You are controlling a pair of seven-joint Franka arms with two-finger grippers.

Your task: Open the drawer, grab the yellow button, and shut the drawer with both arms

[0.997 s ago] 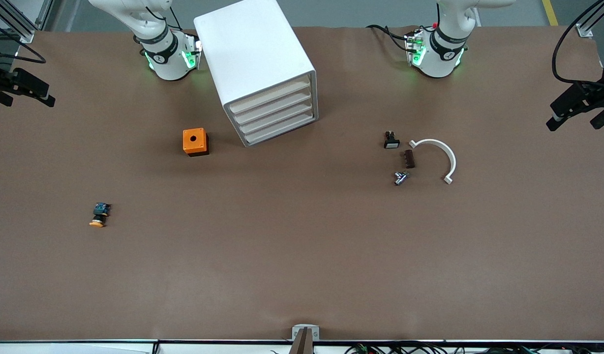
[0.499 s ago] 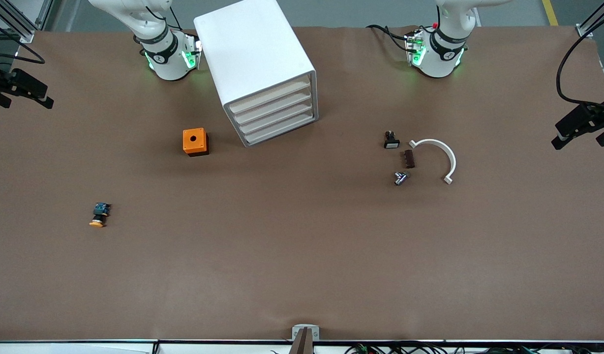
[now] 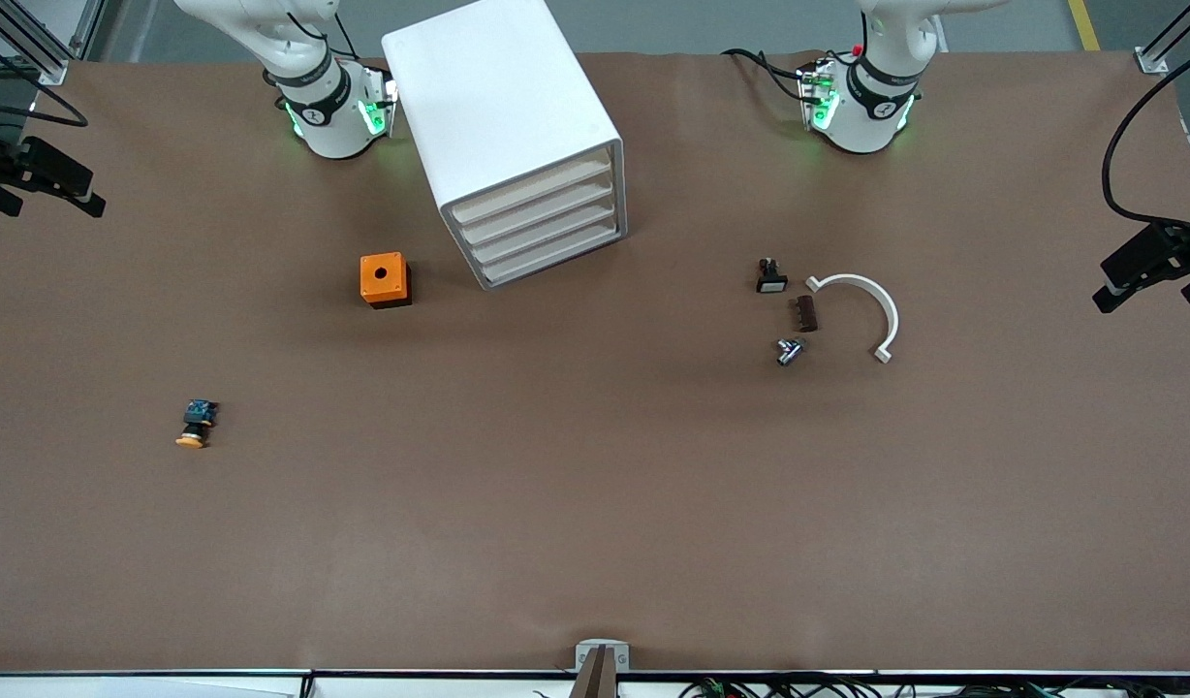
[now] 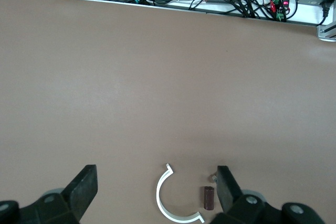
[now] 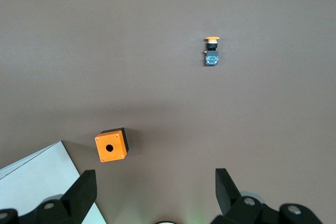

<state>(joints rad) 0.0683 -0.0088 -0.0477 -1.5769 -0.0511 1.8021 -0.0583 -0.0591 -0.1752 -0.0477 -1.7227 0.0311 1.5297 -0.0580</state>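
Since a second ago only the open left gripper (image 4: 152, 192) has shifted sideways over the table (image 3: 595, 504) edge, the open right gripper (image 5: 152, 192) waits, the drawer (image 3: 532, 191) is shut, and the button (image 3: 196, 425) lies toward the right arm's end, so the task has barely begun.

Both arms' upper parts cut off at the front view's top edge; drawer (image 3: 527, 189) contents hidden; white cabinet (image 5: 42, 177) cropped in right wrist view
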